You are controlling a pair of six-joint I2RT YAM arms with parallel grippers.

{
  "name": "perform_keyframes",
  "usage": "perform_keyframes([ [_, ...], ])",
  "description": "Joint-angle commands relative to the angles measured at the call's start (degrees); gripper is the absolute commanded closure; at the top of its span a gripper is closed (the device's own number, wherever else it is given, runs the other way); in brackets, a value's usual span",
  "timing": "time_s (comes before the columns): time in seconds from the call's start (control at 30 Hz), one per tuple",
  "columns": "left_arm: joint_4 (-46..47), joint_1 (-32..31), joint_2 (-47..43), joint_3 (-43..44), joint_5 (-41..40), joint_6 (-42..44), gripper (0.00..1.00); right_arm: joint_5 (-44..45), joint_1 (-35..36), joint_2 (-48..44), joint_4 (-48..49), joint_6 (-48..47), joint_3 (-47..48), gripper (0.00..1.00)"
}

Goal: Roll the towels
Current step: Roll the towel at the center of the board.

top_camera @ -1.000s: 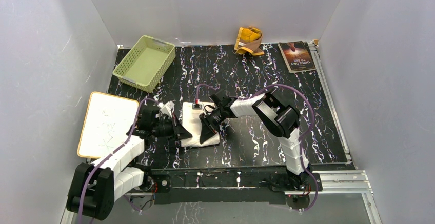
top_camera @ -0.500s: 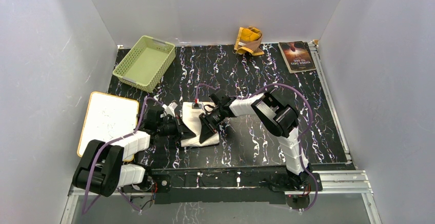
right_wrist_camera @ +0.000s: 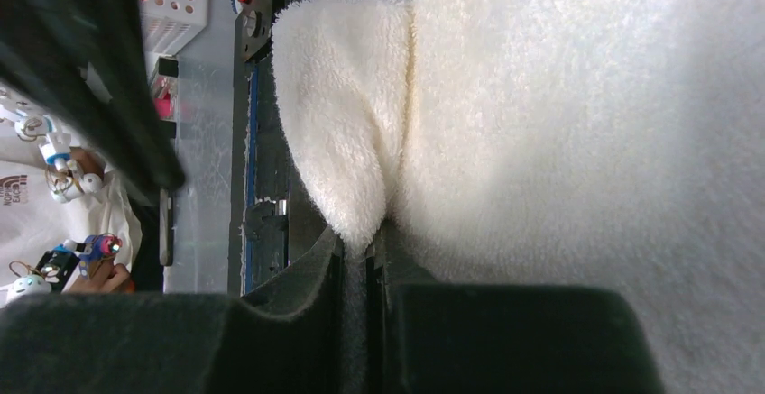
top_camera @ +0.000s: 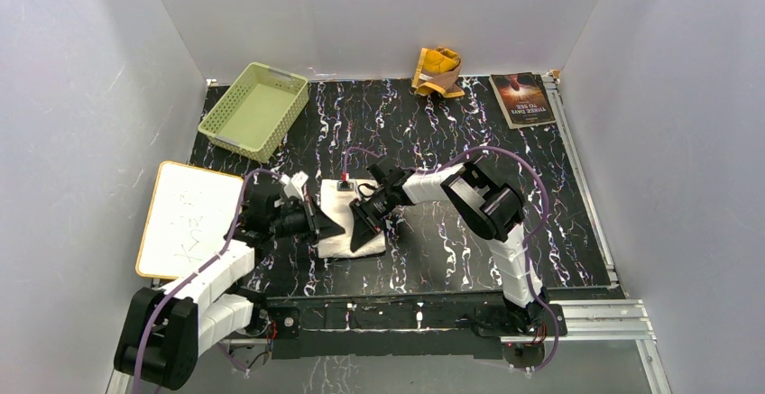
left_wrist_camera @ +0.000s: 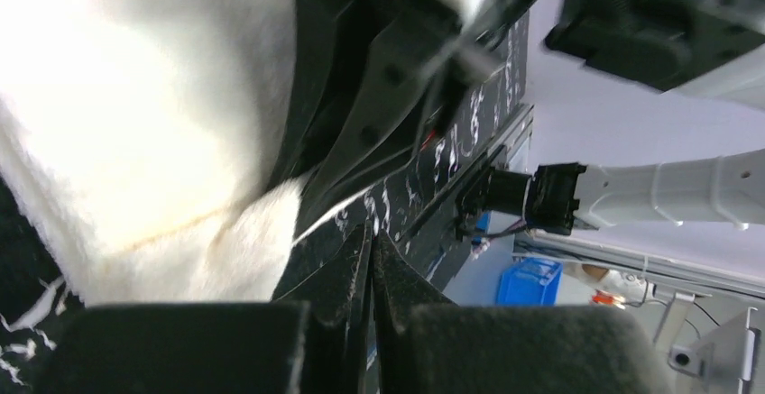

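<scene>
The cream-white towel (top_camera: 345, 206) lies partly folded on the black marbled table between my two grippers. In the right wrist view it fills the right part of the frame (right_wrist_camera: 586, 123). My right gripper (top_camera: 363, 237) is shut on a raised fold of it, and the fold runs down between the jaws (right_wrist_camera: 365, 236). My left gripper (top_camera: 336, 228) is shut and empty at the towel's left near edge. Its tips (left_wrist_camera: 372, 236) are over the towel (left_wrist_camera: 135, 114). The mustard-yellow towel (top_camera: 437, 71) lies crumpled at the back wall.
A pale green basket (top_camera: 254, 110) stands at the back left. A whiteboard (top_camera: 188, 218) lies at the left edge beside the left arm. A dark-covered book (top_camera: 521, 98) lies at the back right. The right arm's purple cable (top_camera: 505, 155) loops above the table.
The left arm's elbow dropped and came back up, and its gripper edged slightly right along the towel's left edge. The right gripper stays shut on the fold, barely moved.
</scene>
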Motion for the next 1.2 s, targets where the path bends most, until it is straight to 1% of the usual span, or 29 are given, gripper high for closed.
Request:
perform_keyframes([
  [0.0,0.8,-1.9,0.3,-5.9,3.7,-4.4,1.0,5.3,-0.3,1.9,0.1,-2.3,1.7,1.0],
  [0.17,3.4,-2.9,2.8,-7.9,1.9,-5.4,1.0,5.4,-0.2,1.9,0.1,-2.4,1.7,1.0],
  [0.3,4.2,-2.9,6.8,-7.1,-3.0,-3.7,1.0,5.4,-0.3,1.7,0.0,-2.4,1.5,1.0],
  [0.37,6.3,-2.8,9.5,-6.5,-4.9,-3.8,1.0,5.4,-0.3,1.5,-0.3,-2.6,1.3,1.0],
  [0.43,9.4,-2.5,11.6,-6.3,-5.6,-4.7,1.0,6.0,-0.3,1.3,-0.8,-2.9,1.2,1.0],
  [0.53,11.8,-2.3,15.2,-5.8,-5.9,-4.7,1.0,6.6,-0.4,0.9,-1.3,-3.2,0.9,1.0],
  [0.67,15.6,-2.0,18.9,-7.2,-6.0,-5.0,1.0,7.9,-0.4,0.4,-1.1,-3.2,0.7,1.0],
  [0.7,16.5,-1.9,19.7,-7.7,-5.9,-5.1,1.0,8.8,-0.5,0.2,-1.0,-3.2,0.7,0.96],
  [0.73,17.3,-1.9,20.0,-8.3,-5.8,-5.2,1.0,10.2,-0.5,-0.1,-0.8,-3.0,0.5,0.85],
  [0.8,18.8,-1.9,22.3,-9.4,-5.4,-5.3,1.0,13.3,-0.8,-1.1,-0.4,-2.5,0.1,0.53],
  [0.83,19.5,-1.9,23.0,-9.9,-5.3,-5.4,1.0,14.5,-1.2,-1.7,-0.3,-2.3,0.0,0.17],
  [0.87,20.1,-1.9,23.6,-10.4,-5.2,-5.4,1.0,15.7,-1.8,-2.3,-0.2,-2.0,0.1,0.03],
  [1.0,22.2,-1.8,26.0,-11.5,-4.5,-5.1,1.0,22.7,-4.8,-7.8,0.3,-1.3,0.2,0.02],
  [1.1,23.8,-1.8,27.8,-11.5,-3.5,-5.2,1.0,31.8,-6.0,-13.9,1.2,-1.0,0.8,0.02],
  [1.17,24.1,-1.8,28.1,-11.3,-2.9,-5.3,1.0,37.7,-6.2,-18.8,4.1,-1.0,0.0,0.02],
])
